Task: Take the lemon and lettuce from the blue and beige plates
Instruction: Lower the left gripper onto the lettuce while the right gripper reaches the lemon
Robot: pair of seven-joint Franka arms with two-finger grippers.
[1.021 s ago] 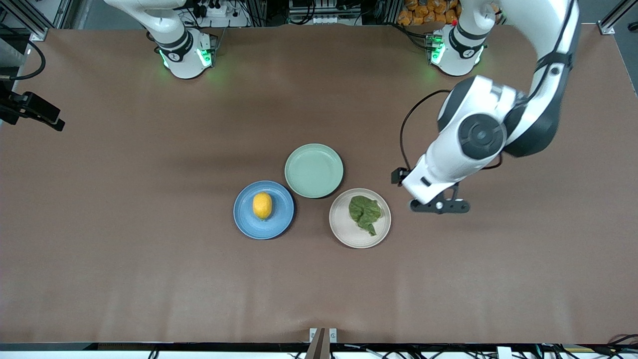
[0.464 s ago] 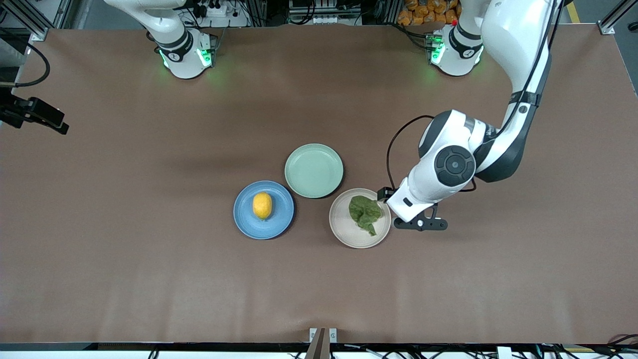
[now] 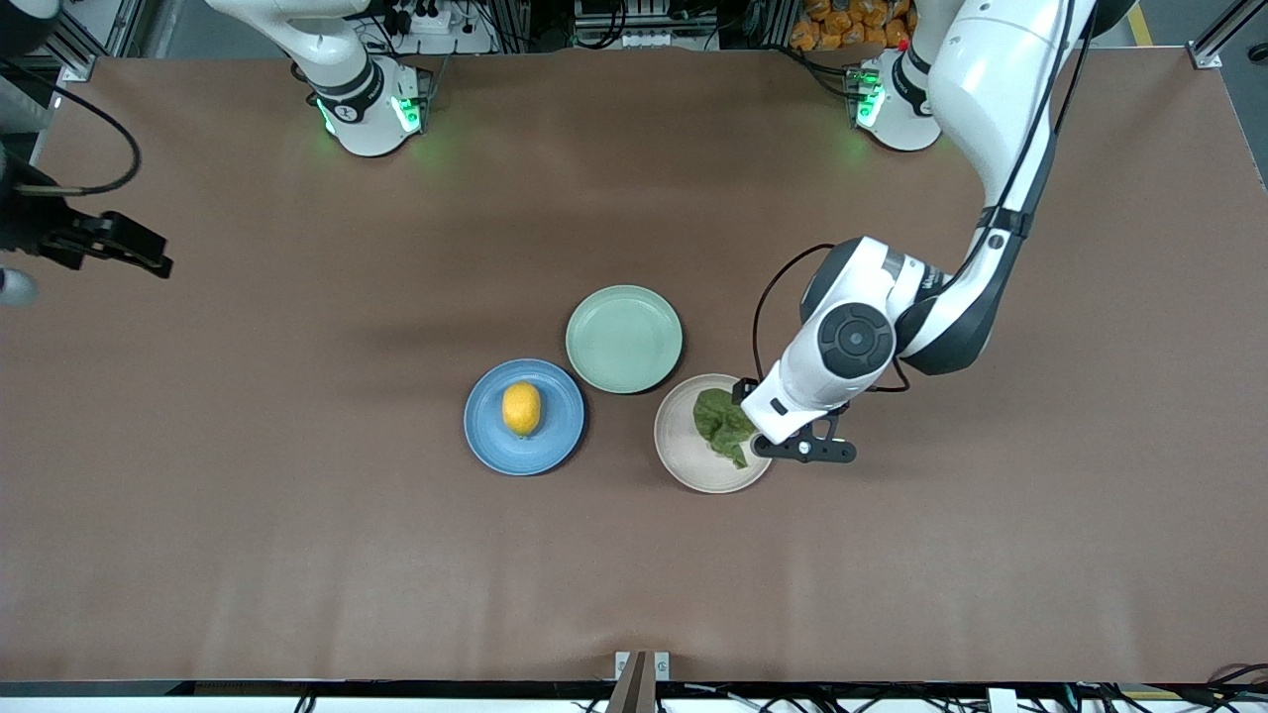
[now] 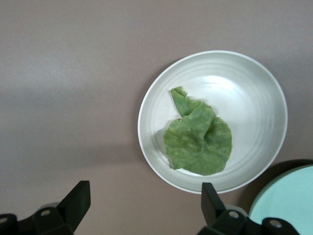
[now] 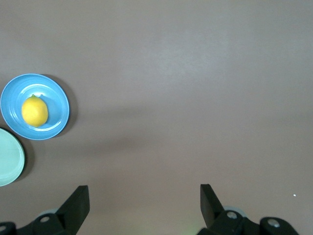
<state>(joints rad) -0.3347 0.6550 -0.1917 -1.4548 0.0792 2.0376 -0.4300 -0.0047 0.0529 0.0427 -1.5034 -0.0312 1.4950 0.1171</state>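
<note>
A: So, the lettuce lies crumpled on the beige plate; the lemon sits on the blue plate, toward the right arm's end of the worktop.

B: And the left gripper?

A: Over that plate's rim, jaws spread wide. I'd centre it above the leaf's raised fold, drop straight down and pinch there, not scrape the plate.

B: The right gripper?

A: Jaws open too, over bare worktop well apart from the lemon.

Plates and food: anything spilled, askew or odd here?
Nothing stands out. The lemon sits on the blue plate, the lettuce on the beige plate, and the green plate is bare.
</note>
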